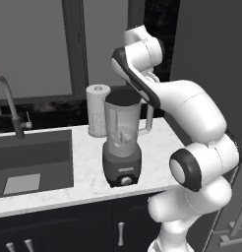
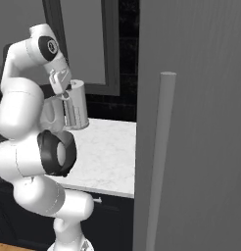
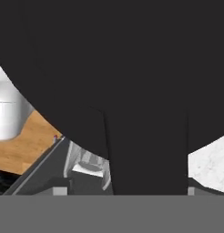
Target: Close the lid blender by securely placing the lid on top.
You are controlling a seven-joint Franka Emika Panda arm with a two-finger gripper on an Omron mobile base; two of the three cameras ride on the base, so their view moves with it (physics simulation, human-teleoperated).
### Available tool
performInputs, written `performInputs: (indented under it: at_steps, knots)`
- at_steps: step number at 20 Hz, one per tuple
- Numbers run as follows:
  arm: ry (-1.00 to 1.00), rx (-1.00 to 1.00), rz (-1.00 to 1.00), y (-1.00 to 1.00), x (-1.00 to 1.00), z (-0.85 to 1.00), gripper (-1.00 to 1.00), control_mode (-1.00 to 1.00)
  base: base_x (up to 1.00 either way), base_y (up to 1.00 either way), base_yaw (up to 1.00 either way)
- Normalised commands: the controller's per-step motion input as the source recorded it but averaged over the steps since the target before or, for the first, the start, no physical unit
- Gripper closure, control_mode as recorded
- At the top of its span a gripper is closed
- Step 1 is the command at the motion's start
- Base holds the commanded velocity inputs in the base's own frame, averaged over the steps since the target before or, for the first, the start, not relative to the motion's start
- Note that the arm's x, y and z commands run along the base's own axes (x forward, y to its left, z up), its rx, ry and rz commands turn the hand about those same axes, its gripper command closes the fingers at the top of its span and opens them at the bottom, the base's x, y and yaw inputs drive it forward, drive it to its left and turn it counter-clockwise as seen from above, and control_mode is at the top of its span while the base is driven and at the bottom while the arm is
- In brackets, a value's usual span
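- Hand view shows the black lid (image 3: 109, 68) very close, sitting on the blender (image 1: 122, 142) jar so it covers the mouth.
- I cannot tell how wide the gripper stands.

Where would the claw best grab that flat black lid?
Probably from straight above, pinching the lid across its thin rim: it is a flat round disc, so its face offers no hold. The short tab at one side is another option.
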Motion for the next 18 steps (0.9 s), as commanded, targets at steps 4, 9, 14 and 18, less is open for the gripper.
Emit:
performInputs:
  at_steps: [4, 9, 14, 18]
  knots:
    - [-0.06, 0.06, 0.0, 0.26, -0.25, -0.67, -1.0, -1.0, 0.0, 0.0, 0.0]
    - [-0.12, 0.03, 0.0, 0.07, 0.0, 0.13, -1.0, -1.0, 0.0, 0.0, 0.0]
    - [-0.2, 0.0, 0.0, 0.16, 0.0, 0.09, -1.0, -1.0, 0.0, 0.0, 0.0]
    - [-0.2, 0.0, 0.0, 0.1, 0.0, 0.11, -1.0, -1.0, 0.0, 0.0, 0.0]
